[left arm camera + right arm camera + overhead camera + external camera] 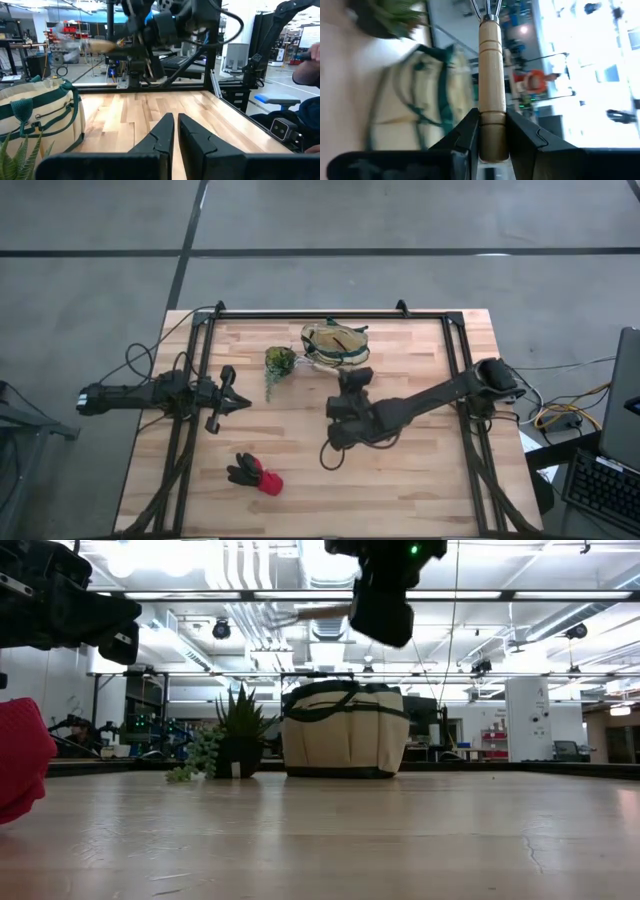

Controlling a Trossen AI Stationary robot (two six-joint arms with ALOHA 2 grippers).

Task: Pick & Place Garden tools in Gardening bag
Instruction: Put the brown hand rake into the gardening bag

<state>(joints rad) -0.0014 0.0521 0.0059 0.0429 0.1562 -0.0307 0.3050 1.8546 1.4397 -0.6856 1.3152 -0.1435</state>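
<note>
Around my pale wooden desk lies a grey concrete floor crossed by dark seams. Beyond the desk, fluorescent ceiling lights and white pipes run overhead.

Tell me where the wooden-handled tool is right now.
The wooden-handled tool is clamped in the right claw, held in the air above mid-table, just short of the bag.

The surface is pale, smooth planked wood with a soft sheen, the gardening bag is matt tan cloth with dark green trim, and the hand tool has a smooth turned wooden handle ending in shiny metal prongs.
</note>
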